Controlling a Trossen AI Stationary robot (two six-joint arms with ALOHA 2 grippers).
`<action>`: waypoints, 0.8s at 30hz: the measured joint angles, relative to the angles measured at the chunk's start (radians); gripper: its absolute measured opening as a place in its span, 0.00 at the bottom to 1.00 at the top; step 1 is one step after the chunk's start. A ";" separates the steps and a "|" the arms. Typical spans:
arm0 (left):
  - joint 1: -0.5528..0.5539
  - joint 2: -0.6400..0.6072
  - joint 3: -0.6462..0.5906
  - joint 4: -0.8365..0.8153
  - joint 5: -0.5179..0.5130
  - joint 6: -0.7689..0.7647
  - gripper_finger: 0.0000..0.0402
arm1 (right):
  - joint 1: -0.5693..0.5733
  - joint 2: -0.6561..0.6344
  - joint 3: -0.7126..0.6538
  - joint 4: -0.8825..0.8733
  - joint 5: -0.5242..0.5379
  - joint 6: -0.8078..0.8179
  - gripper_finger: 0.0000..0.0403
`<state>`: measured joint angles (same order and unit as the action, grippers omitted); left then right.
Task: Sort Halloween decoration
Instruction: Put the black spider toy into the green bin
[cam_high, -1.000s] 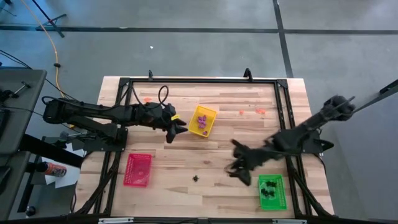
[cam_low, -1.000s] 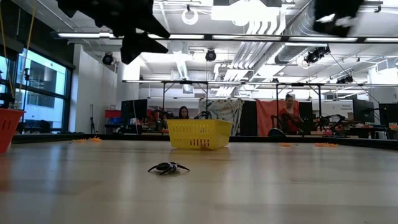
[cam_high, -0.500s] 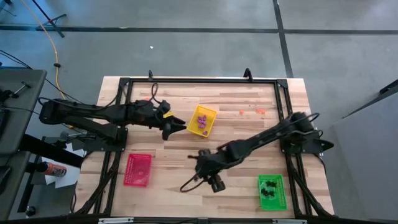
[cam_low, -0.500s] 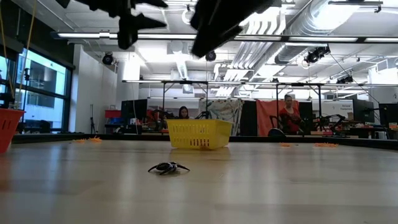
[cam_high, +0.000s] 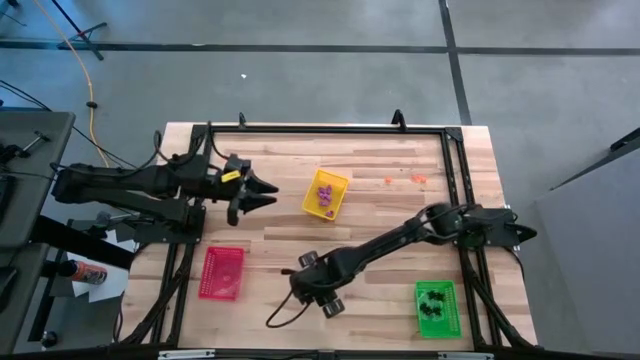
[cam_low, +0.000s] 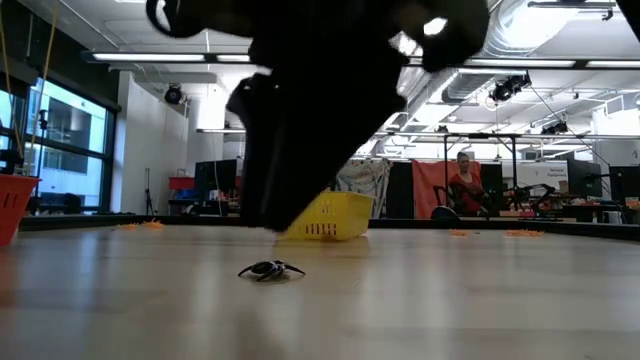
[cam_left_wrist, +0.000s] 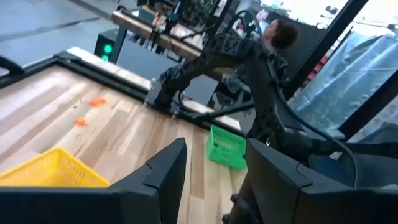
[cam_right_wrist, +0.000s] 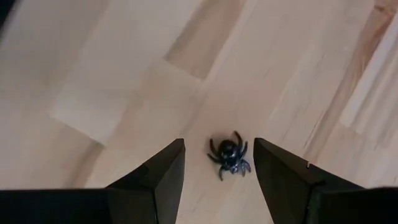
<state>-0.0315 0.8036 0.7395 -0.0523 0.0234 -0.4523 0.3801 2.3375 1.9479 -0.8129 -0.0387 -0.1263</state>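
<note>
Right gripper (cam_right_wrist: 214, 180) hangs fingers apart directly over the black spider (cam_right_wrist: 228, 153), ungrasped. Purple pieces fill the yellow tray (cam_high: 326, 193), black ones the green tray (cam_high: 437, 308); orange pieces (cam_high: 403, 180) remain.

Our right arm stretches far across, its end effector (cam_high: 312, 288) pointing straight down, fingers (cam_right_wrist: 163, 180) spread apart. Our left arm lies extended sideways, its end effector (cam_high: 262, 194) level and pointing toward the right arm, fingers (cam_left_wrist: 166, 167) also parted.
</note>
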 joint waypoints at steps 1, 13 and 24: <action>-0.003 -0.001 0.000 -0.011 -0.001 -0.003 0.39 | 0.000 0.016 0.016 -0.019 0.001 -0.015 0.46; -0.030 0.008 -0.002 -0.114 -0.032 -0.046 0.39 | -0.005 0.067 0.037 -0.068 0.042 -0.066 0.46; -0.029 0.008 -0.002 -0.117 -0.070 -0.070 0.39 | -0.016 0.059 0.066 -0.167 0.041 -0.102 0.46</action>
<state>-0.0608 0.8116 0.7374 -0.1694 -0.0469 -0.5224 0.3643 2.3969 2.0137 -0.9797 0.0025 -0.2285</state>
